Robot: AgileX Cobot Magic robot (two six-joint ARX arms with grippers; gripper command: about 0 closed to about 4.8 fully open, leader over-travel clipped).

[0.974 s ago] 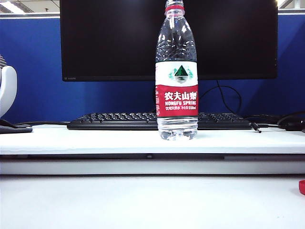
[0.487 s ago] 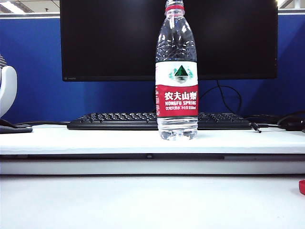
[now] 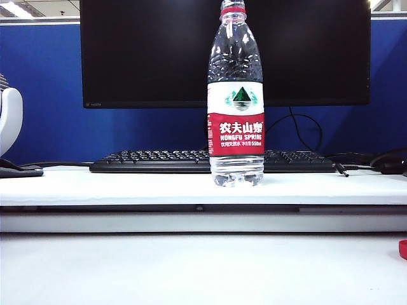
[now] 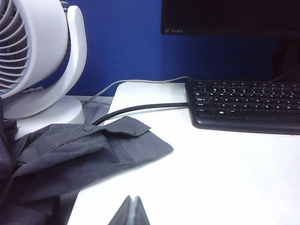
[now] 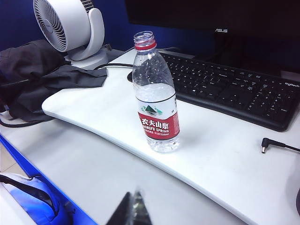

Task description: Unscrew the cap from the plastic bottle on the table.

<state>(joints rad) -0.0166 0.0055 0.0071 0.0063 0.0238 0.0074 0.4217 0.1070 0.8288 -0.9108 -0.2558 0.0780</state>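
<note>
Tall clear plastic water bottle [image 3: 235, 95] with red-and-white label stands upright on the broad white bench [image 3: 127, 187], just in front of the long black keyboard [image 3: 159, 161]. From my right wrist camera I see the bottle's mouth open, no cap on it; only the thin red ring [image 5: 145, 46] sits round the neck. Water fills roughly the lower half.

Small red plastic screw cap [image 3: 402, 249]: in the exterior view I see it at the far right edge, lying on the nearer, lower white surface, well apart from the bottle and partly cut off by the frame.

Left gripper [image 4: 131, 213]: fingertips pressed together to a point, holding nothing. It hangs over bare bench near a crumpled dark grey cloth [image 4: 79, 154], with a white desk fan [image 4: 37, 56] behind that cloth.

Right gripper [image 5: 132, 210]: jaws likewise closed, nothing between them. It sits above the bench's near edge, pointing toward the bottle, apart from it.

A big black monitor [image 3: 159, 51] stands behind the keyboard, against a blue partition wall [image 3: 38, 95]. A loose black cable plug [image 5: 266, 145] lies on the bench near the keyboard.
</note>
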